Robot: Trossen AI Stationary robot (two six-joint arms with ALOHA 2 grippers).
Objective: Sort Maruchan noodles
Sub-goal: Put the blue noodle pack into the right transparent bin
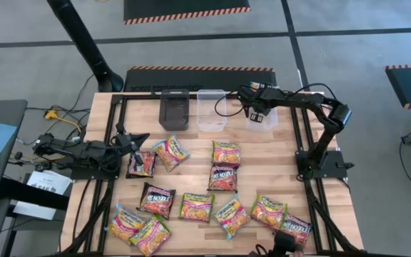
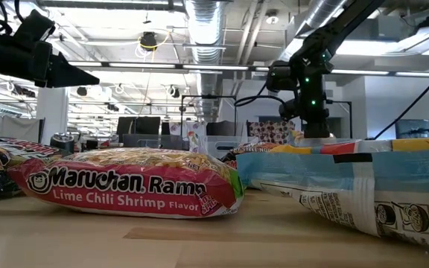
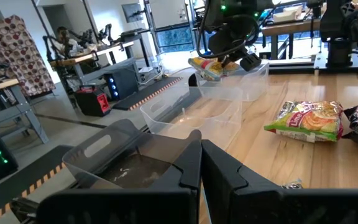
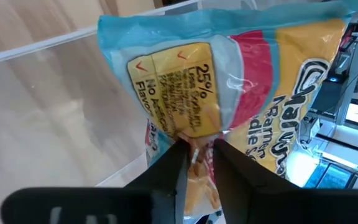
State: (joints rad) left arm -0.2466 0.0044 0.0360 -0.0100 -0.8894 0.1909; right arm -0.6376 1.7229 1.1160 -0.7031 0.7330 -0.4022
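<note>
The right gripper (image 4: 194,155) pinches a light blue noodle packet (image 4: 229,81) by its edge, right above the clear tub (image 1: 261,118) at the back of the table. Let go only when the packet hangs inside the walls (not over the rim). The right arm reaches across, bent. The left gripper (image 1: 138,139) waits, fingers together, near the dark packet (image 1: 141,163).

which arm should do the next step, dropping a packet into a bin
Right. Its gripper holds a blue packet over the clear bin. The left gripper holds nothing, beside the table's packets.
</note>
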